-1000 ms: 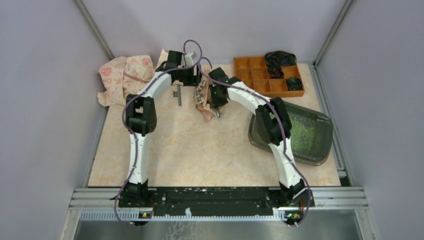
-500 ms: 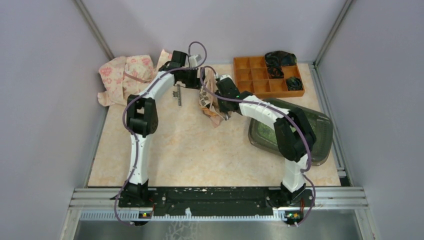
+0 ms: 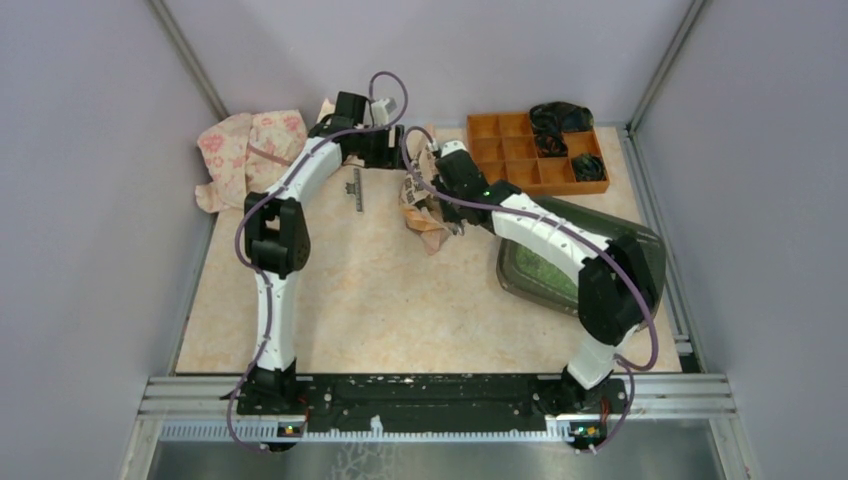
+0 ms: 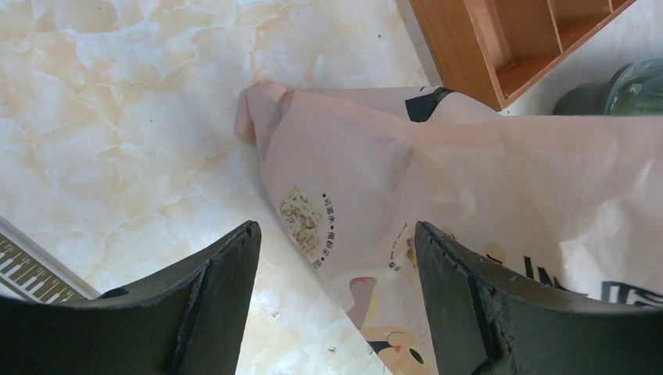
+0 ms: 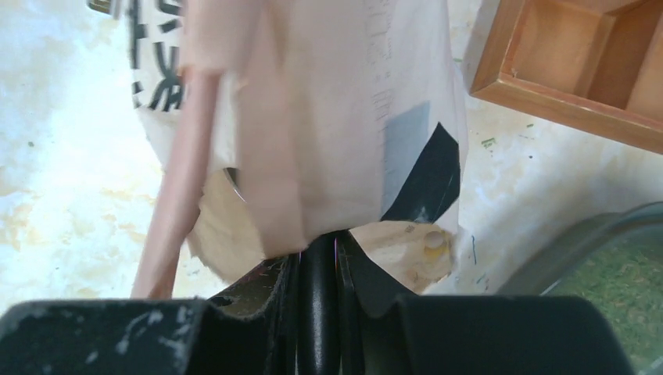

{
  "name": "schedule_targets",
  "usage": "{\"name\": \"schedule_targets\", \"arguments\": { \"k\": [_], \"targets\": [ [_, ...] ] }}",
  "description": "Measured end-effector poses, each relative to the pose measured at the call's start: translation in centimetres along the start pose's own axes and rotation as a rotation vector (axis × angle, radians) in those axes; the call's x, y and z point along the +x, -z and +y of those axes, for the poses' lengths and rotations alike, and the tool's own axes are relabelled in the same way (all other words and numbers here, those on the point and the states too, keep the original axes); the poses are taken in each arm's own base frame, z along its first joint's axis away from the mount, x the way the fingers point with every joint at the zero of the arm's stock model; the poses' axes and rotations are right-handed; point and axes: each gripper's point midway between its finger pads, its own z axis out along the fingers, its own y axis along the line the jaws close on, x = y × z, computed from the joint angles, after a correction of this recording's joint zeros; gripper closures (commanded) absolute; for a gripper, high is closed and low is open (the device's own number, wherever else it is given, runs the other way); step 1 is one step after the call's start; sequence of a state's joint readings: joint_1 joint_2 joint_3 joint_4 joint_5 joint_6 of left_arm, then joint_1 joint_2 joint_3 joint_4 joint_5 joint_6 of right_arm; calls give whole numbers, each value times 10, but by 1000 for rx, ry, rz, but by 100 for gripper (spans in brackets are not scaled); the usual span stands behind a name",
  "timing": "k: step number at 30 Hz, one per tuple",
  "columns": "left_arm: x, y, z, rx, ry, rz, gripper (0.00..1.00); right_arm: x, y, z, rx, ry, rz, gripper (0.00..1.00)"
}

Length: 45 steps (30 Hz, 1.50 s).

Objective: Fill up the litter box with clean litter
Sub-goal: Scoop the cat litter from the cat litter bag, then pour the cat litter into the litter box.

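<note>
At the far left of the desk (image 3: 380,300) lies a crumpled flowered cloth (image 3: 245,150), well apart from the job, so I leave it alone. My left end effector (image 4: 336,234) hangs over the pink bag (image 3: 420,205) with its fingers spread wide and nothing between them. One corner of the bag points out ahead of it on the bare desk.

Just right of that, my right end effector (image 5: 319,254) is clamped on the black handle of a scoop at the bag, near a patch of black tape (image 5: 426,176). The paper is slack and creased, and not held by this pinch. I cannot tell which end of the bag is open.

To do this step well, I judge that the left should come down and close on a firm fold, not a single loose layer. Once the right holds the bag too, both arms can lift together. A one-sided lift would likely let the bag twist and spill early.

Further right, the orange organiser (image 3: 520,150) sits just beside the bag, so the carry should pass on its near side.

The litter box (image 3: 610,222) lies at the right, under my right forearm, with green litter (image 3: 545,268) already in it. I would tip only once the bag is over its middle.
</note>
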<state>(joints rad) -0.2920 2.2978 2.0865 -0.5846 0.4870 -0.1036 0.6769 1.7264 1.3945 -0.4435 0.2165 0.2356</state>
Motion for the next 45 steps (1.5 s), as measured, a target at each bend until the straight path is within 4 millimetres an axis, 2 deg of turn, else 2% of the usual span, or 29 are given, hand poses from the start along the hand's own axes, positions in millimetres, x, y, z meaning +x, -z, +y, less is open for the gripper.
{"name": "schedule_targets", "arguments": {
  "k": [3, 8, 20, 24, 32, 37, 41, 45],
  "targets": [
    [-2, 2, 0, -5, -2, -6, 22, -8, 18, 1, -3, 0, -47, 100],
    [-4, 4, -1, -8, -3, -10, 22, -3, 45, -1, -5, 5, -82, 100],
    [3, 5, 0, -16, 10, 15, 22, 57, 77, -20, 40, 40, -59, 100],
    [3, 5, 0, -16, 11, 15, 22, 71, 91, -25, 43, 41, -72, 100],
    [1, 8, -2, -14, 10, 10, 22, 70, 122, -32, 58, 20, -114, 100],
    [-3, 11, -5, -11, 5, 1, 22, 84, 139, -42, 83, 2, -60, 100],
    [-3, 11, -6, -5, 5, 1, 22, 93, 163, -51, 101, -35, -22, 100],
    [-3, 12, -7, 3, 5, 1, 22, 88, 194, -61, 113, -98, -38, 100]
  ]
}}
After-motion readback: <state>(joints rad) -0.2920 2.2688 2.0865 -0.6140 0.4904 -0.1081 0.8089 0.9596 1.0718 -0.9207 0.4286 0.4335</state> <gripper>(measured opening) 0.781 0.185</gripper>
